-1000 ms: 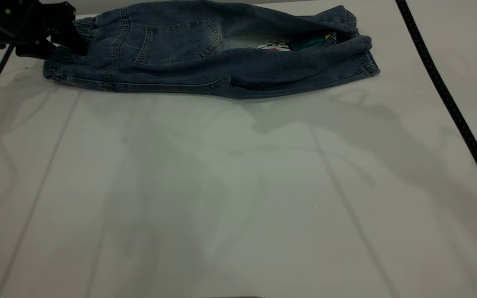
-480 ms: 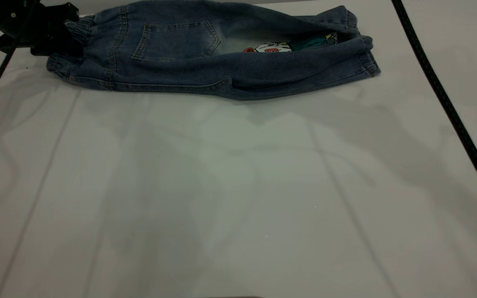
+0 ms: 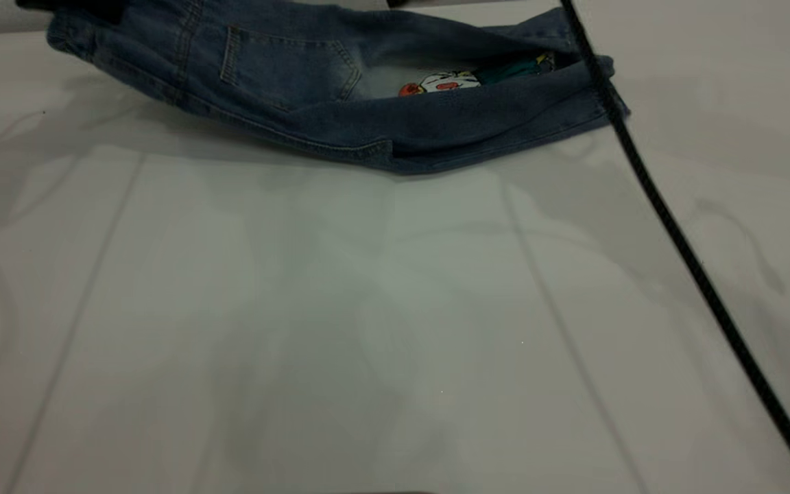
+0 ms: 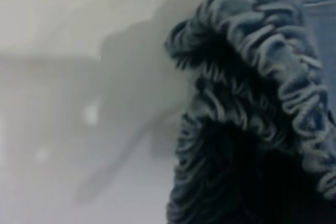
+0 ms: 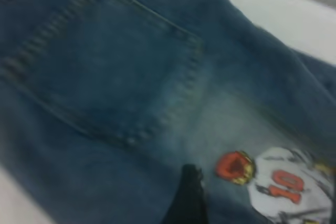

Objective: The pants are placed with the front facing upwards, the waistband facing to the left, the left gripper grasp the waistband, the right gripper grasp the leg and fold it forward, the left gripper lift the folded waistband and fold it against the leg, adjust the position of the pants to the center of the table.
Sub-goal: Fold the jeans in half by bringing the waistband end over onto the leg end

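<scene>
Along the top of the exterior frame the pants (image 3: 340,103) lie folded lengthwise on the table (image 3: 381,309), back pocket (image 3: 285,65) up, with a printed patch (image 3: 436,84) showing between the two legs. Their upper-left end is lifted off the surface — a shadow lies beneath it — and runs out of the frame where a scrap of the left gripper (image 3: 73,4) shows. Whether its fingers are closed I cannot tell, though the right half of the left wrist view is filled by the puckered waistband (image 4: 252,103) close up. The right gripper itself is not visible in the exterior view; only its cable (image 3: 676,233) crosses the right side, and a dark fingertip (image 5: 186,198) appears over the denim in the right wrist view — its opening cannot be judged.
</scene>
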`<state>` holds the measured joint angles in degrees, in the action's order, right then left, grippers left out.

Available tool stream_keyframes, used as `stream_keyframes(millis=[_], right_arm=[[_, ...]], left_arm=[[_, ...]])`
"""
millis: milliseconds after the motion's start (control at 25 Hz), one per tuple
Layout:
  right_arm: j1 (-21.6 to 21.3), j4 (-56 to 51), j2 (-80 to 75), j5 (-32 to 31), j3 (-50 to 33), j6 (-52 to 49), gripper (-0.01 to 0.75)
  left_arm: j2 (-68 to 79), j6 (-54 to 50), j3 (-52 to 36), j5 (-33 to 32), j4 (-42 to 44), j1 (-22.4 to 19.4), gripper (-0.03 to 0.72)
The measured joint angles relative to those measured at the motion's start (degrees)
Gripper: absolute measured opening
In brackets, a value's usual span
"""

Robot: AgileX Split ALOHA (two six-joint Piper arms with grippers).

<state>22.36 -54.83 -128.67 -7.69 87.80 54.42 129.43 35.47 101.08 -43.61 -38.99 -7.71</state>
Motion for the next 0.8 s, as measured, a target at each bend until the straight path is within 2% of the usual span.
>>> stream_keyframes(millis=[400,640,800], right_arm=[[0.0,-2.92,-7.78,0.16,0.0,0.4,0.58],[0.11,-4.64,-10.06,-4.26,0.34,0.7,0.58],[1.53,-4.83,-10.13,-7.5,0.72,0.8,0.58]], left_arm=[[-9.15,0.0,0.0,-4.75,2.0,1.68,0.049],[-11.0,0.1,1.23,-5.46,2.27,4.63,0.049],[-11.0,0.1,3.5,-5.59,2.59,8.08,0.049]])
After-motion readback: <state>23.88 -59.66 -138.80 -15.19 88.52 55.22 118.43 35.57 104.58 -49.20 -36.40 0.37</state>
